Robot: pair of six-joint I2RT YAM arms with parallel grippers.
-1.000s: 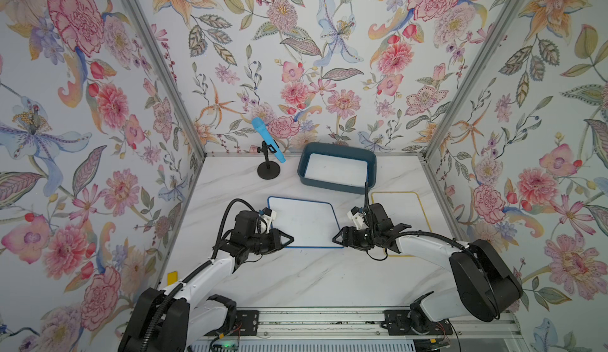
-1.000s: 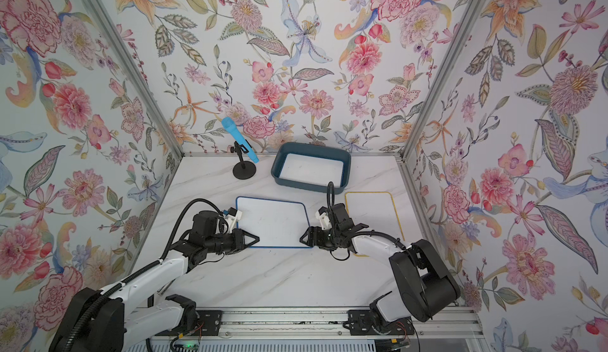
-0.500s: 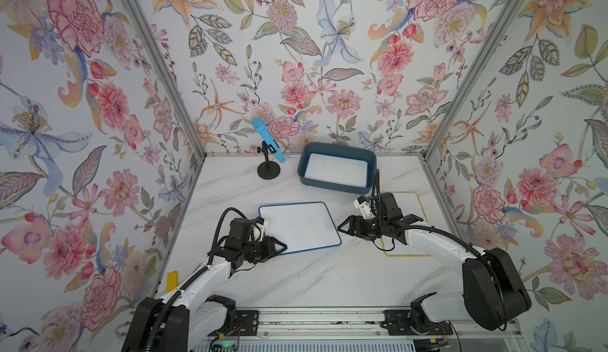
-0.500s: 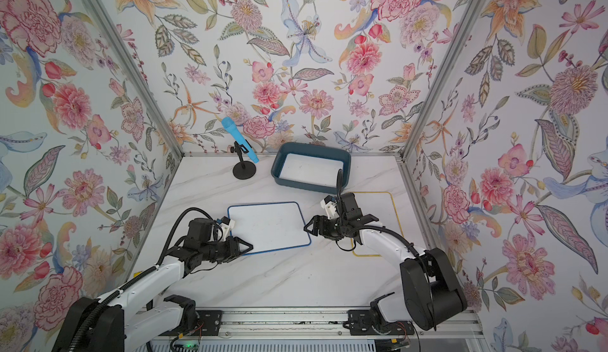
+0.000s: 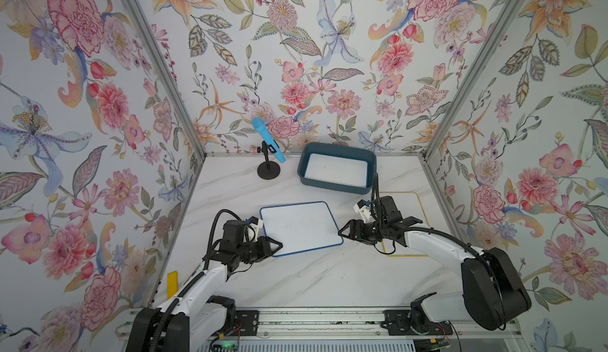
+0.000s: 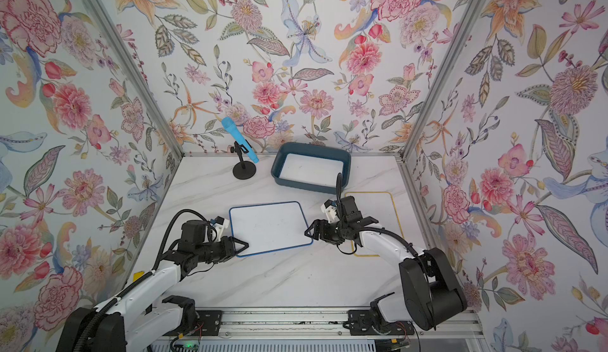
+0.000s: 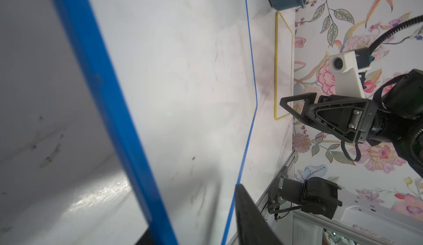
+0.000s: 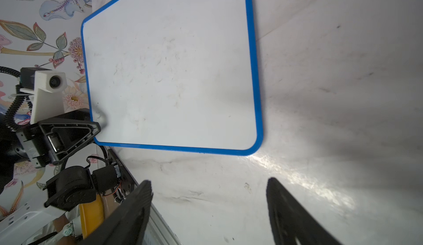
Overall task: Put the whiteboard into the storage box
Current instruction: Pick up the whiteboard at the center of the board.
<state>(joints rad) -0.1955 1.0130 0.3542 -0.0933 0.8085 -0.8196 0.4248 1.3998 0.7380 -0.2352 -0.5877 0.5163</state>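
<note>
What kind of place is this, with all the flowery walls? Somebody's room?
Probably a robot test booth, not a home: flowery walls box in a marble-look tabletop, two white robot arms are mounted on a metal rail at its front, and a blue microphone sits on a stand.

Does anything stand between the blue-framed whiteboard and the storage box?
Nothing visible does. Only bare table lies between the whiteboard and the storage box; the microphone stand is beside the box, off that path.

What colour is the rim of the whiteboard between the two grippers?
Blue, around a white face; the whiteboard shows best in the right wrist view.
</note>
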